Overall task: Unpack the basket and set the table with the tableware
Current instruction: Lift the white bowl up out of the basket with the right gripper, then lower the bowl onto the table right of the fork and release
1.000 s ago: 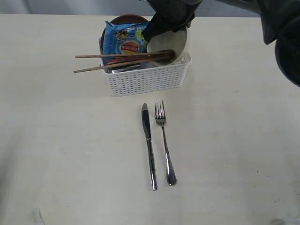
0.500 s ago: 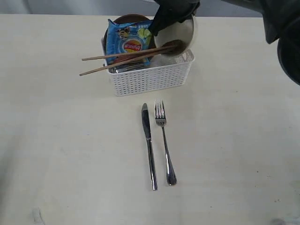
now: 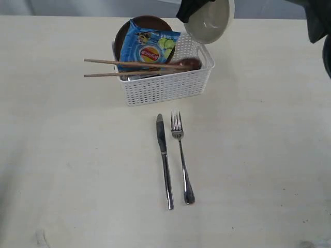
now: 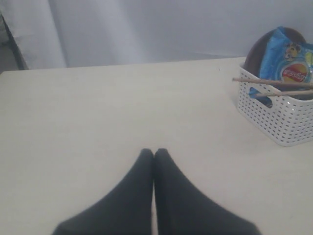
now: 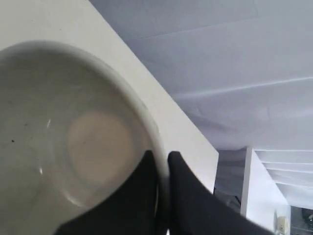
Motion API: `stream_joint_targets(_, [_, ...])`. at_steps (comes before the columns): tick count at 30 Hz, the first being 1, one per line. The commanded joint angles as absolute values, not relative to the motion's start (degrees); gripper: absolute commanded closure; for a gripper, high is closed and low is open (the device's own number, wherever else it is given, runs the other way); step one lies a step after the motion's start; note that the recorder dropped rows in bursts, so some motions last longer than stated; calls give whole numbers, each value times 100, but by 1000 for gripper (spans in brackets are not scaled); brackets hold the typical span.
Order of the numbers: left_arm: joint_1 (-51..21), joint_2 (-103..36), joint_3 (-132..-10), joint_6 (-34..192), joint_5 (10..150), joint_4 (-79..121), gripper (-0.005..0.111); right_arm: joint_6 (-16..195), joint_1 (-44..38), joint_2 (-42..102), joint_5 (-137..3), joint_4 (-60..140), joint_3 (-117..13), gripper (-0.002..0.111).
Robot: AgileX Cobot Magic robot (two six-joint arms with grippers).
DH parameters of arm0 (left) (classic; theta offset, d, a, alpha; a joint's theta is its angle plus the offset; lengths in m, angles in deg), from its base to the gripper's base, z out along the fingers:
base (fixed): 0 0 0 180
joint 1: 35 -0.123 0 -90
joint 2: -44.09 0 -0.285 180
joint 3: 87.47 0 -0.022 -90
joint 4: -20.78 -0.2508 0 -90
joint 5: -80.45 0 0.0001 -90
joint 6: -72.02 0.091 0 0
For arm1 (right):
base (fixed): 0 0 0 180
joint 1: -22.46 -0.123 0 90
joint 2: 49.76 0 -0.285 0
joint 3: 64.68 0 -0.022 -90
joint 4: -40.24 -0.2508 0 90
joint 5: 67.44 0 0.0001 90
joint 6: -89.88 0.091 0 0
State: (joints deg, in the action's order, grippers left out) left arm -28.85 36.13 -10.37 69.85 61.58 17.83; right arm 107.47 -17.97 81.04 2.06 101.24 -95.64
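Observation:
My right gripper [image 5: 161, 155] is shut on the rim of the cream bowl [image 3: 209, 21] [image 5: 63, 137], which hangs tilted above the far right corner of the white basket [image 3: 164, 89] [image 4: 279, 118]. In the basket are two wooden chopsticks [image 3: 111, 67] sticking out to the left, a dark wooden spoon [image 3: 187, 64], a round brown plate [image 3: 124, 32] and a blue chip bag [image 3: 149, 47]. The steel knife [image 3: 164, 159] and fork [image 3: 182, 155] lie side by side on the table [image 3: 62, 155] in front of the basket. My left gripper [image 4: 154, 153] is shut and empty, well above bare tabletop, away from the basket.
The pale tabletop stretches wide to the left, right and front of the knife and fork. A grey curtain [image 4: 146, 29] hangs behind the table's far edge.
My right gripper has lifted the bowl up out of the basket and to the right. The chopsticks and spoon have dropped back onto the basket's rim, and the basket has shifted slightly.

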Motion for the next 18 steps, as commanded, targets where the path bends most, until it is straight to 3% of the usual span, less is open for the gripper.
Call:
stream_joint_targets(1, [-2844,3631,-1026,6991,6217,1795,107,10503,-1781,8021,253,10479,-9608,109])
stream_joint_targets(7, [-2844,3631,-1026,6991,6217,1795,107,10723,-1628,7771,253,9618,-9608,109])
stream_joint_targets(18, [-2844,3631,-1026,6991,6217,1795,107,10621,-428,6815,253,6806,-9446,109])
